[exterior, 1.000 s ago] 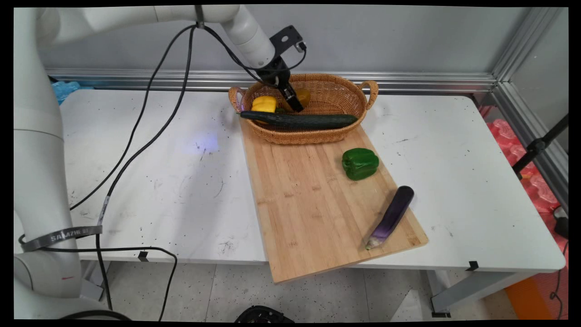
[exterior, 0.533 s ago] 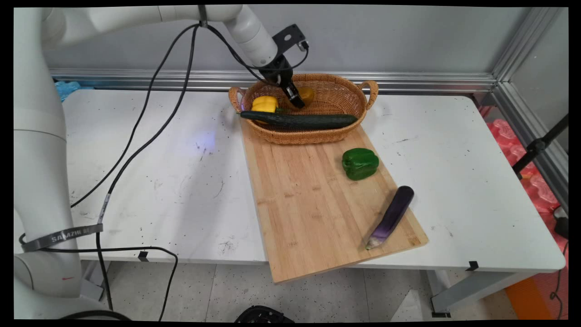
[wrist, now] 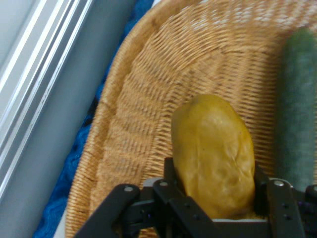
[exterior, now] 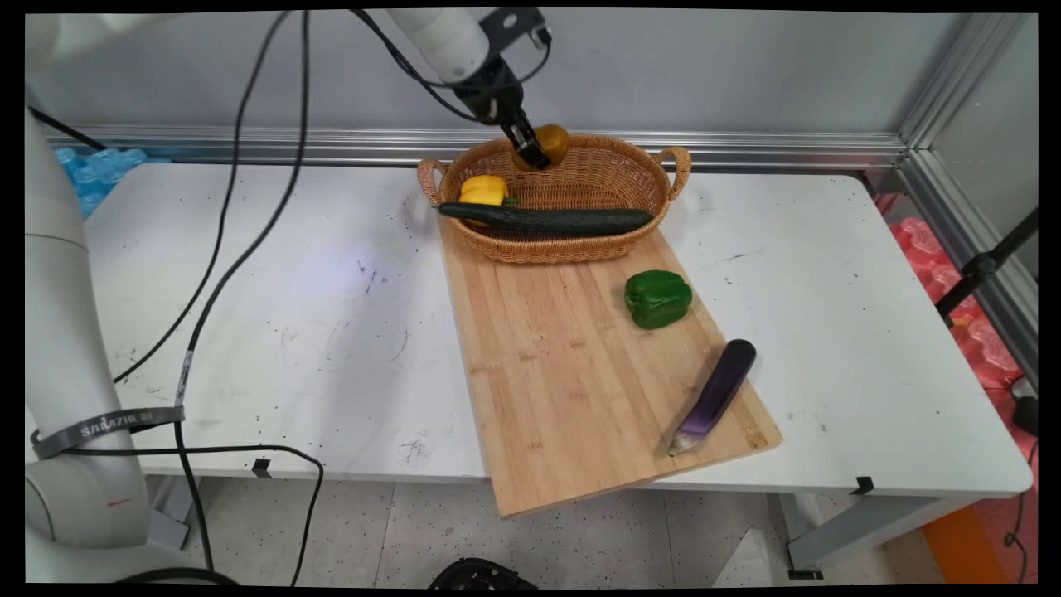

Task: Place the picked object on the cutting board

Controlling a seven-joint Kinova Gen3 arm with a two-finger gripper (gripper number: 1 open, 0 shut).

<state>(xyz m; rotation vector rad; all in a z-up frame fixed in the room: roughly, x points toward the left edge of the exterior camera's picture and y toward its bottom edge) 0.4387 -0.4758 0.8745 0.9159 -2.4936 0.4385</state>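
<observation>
Potato (exterior: 553, 143): a yellow-brown, smooth-skinned oval, held clear of the basket (exterior: 580, 240) floor, above the basket's far rim near the worktop's (exterior: 290, 315) far edge. My pincer (exterior: 535, 157) is closed across it; in the hand view the potato (wrist: 214, 156) fills the gap between the two fingers (wrist: 262, 186), one pressing each long flank, with its rounded end pointing away from the hand.

Handling, as I judge it: firm and unyielding, moderately heavy for its bulk, not fragile. The skin looks slightly glossy and the flanks curve, so it could pivot or slide if gripped near an end. The broadest part of the body, where I have it now, seems the soundest hold.

Surroundings: a yellow pepper (exterior: 483, 190) sits at the basket's left end, and a long cucumber (exterior: 547, 220) lies across the near rim; in the hand view the cucumber (wrist: 297, 104) runs just beside the potato without visibly touching it. The basket stands on the far end of a wooden cutting board (exterior: 564, 373). On the board, a green pepper (exterior: 658, 298) rests toward its right side, and an eggplant (exterior: 714, 395) lies at its near right corner, both well apart from my pincer.
</observation>
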